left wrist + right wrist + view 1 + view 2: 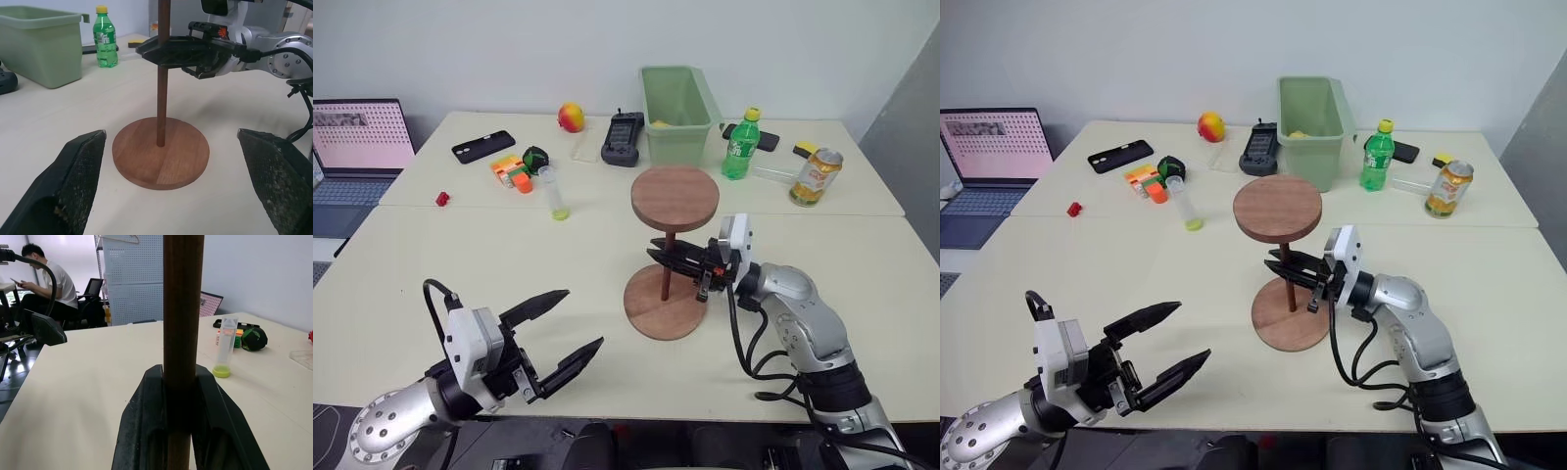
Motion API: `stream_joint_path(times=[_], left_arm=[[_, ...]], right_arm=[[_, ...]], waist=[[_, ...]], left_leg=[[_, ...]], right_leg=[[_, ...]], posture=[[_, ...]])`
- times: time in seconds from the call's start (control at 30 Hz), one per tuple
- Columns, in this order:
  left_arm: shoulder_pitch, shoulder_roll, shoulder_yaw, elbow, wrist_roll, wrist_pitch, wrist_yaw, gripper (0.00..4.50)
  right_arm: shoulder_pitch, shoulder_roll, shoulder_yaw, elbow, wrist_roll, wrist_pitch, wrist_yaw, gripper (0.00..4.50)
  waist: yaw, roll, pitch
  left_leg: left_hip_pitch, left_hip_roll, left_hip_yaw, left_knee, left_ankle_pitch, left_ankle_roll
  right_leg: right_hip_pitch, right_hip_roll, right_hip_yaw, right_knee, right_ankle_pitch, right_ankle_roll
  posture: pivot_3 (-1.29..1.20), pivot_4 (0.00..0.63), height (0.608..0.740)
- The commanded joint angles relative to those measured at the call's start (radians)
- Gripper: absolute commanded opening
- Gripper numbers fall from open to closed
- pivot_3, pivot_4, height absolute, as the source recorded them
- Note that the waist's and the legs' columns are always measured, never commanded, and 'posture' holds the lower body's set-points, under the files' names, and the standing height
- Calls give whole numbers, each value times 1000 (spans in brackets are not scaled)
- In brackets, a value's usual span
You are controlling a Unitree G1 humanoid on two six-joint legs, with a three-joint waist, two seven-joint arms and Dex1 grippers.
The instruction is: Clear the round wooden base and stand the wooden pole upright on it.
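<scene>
Right hand [668, 260] pinches the wooden pole [665, 266], apparently seated in the round wooden base [663, 304]; left hand [563, 332] spread. Releasing off-vertical risks toppling.

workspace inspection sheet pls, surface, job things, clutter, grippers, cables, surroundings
surface: pale table, bare near the robot
job's things: wooden pole upright, disc end on top, foot at the centre of the round wooden base
clutter: green bin, green bottle, can, clear tube, phone, fruit along the far side
grippers: right gripper shut on the pole; left gripper open, holding nothing
cables: black cable looped along the right arm
surroundings: laptop at left; seated person beyond the table
</scene>
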Motion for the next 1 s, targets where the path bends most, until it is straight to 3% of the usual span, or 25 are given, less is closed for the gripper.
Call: stream_joint_path(times=[0.03,0.3,1.0], left_arm=[[-4,8,6,-13,-12,-12,-6,4500],[-23,4,-12,-5,-2,-15,-4,4500],[-34,5,-23,-5,2,-16,13,4500]], right_arm=[[49,-35,52,54,-42,75,6,250],[49,-69,70,47,-38,167,-9,250],[3,-62,38,-40,8,177,-27,250]], waist=[[0,0,0],[1,0,-2],[1,1,-4]], left_leg=[[0,0,0,0,0,0],[0,0,0,0,0,0],[1,0,0,-1,0,0]], right_leg=[[0,0,0,0,0,0],[1,0,0,-1,0,0],[1,0,0,-1,-1,-1]], posture=[[0,150,740],[0,150,740],[0,150,740]])
